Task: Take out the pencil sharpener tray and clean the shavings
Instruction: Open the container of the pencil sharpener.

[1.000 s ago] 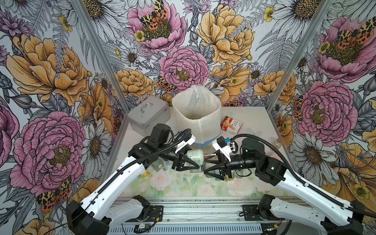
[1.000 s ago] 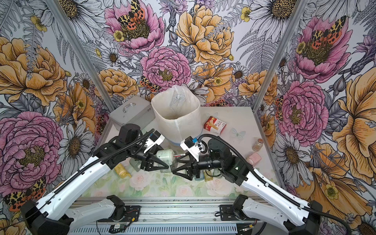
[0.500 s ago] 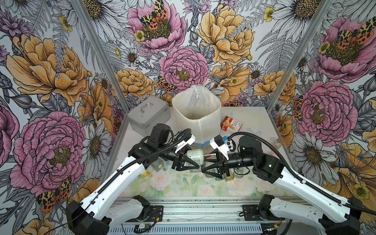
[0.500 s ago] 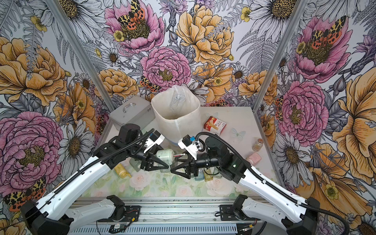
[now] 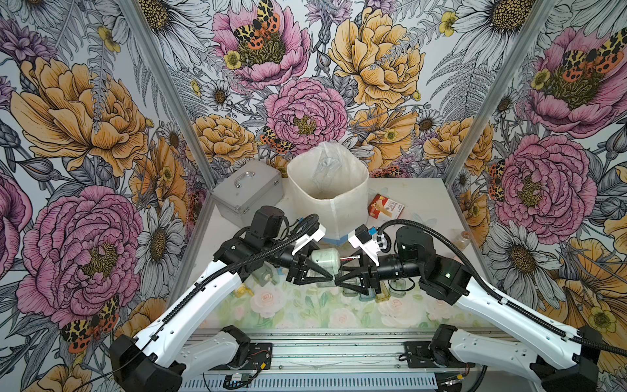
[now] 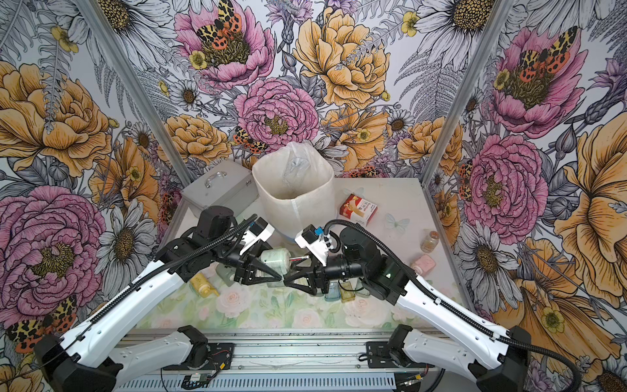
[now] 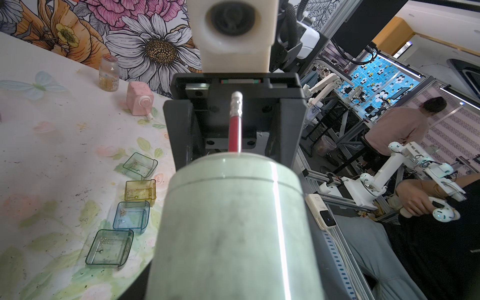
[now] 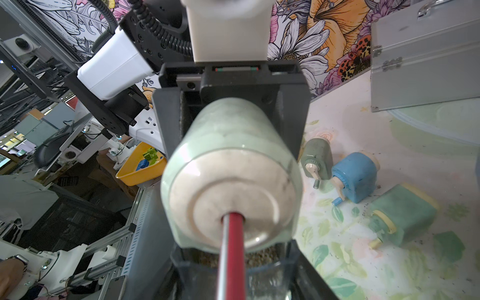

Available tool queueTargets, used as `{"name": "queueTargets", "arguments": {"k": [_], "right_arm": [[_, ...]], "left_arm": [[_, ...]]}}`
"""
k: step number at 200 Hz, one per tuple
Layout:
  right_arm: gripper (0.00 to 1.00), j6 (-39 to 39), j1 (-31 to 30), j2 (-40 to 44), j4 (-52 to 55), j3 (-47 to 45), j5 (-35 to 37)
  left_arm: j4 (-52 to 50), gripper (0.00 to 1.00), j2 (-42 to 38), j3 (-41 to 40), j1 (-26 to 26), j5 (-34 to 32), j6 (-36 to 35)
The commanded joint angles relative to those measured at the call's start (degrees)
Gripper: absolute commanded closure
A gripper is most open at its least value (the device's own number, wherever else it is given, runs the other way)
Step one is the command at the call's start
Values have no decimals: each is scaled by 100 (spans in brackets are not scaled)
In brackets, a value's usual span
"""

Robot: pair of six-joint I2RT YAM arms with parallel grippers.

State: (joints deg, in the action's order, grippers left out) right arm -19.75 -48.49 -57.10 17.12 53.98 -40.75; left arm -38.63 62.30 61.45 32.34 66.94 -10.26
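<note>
My left gripper is shut on a pale green pencil sharpener and holds it sideways above the table's front half. A red pencil sticks out of its end toward my right arm. In the right wrist view a clear tray juts out beneath the sharpener, with brown shavings inside it. My right gripper is shut on that tray, one finger against each side wall. Both grippers meet tip to tip in both top views. The sharpener fills the left wrist view and hides my left fingers.
A white lined bin stands behind the grippers, with a silver case to its left and a red box to its right. Several empty coloured trays lie under my right arm. Blue and green sharpeners lie under my left arm.
My right gripper has stayed beside the sharpener and its jaws have narrowed onto the tray. The left arm has held still.
</note>
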Motion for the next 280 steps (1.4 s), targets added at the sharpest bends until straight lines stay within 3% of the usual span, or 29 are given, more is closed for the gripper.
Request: {"name": "queueTargets", "arguments": {"k": [1,93,163,226,280], "right_arm": [[48,-38,-44,95,-188,152,95],[53,-264,274,569,-168,-25,178],[53,-311,915,745,-70,-47,53],[53,-350,1043,712,-69,-11,6],[53,-347,1146,420,-63,302,-58]], "left_arm": [[207,100,-34,201,-52,46,-70],[207,100,-226,181,-147,-160,-88],[204,100,-498,235,-540,-403,-141],[414,100,-730,212,-977,-1122,26],[1285,100,-1317,-215,-1332,-2774,508]]}}
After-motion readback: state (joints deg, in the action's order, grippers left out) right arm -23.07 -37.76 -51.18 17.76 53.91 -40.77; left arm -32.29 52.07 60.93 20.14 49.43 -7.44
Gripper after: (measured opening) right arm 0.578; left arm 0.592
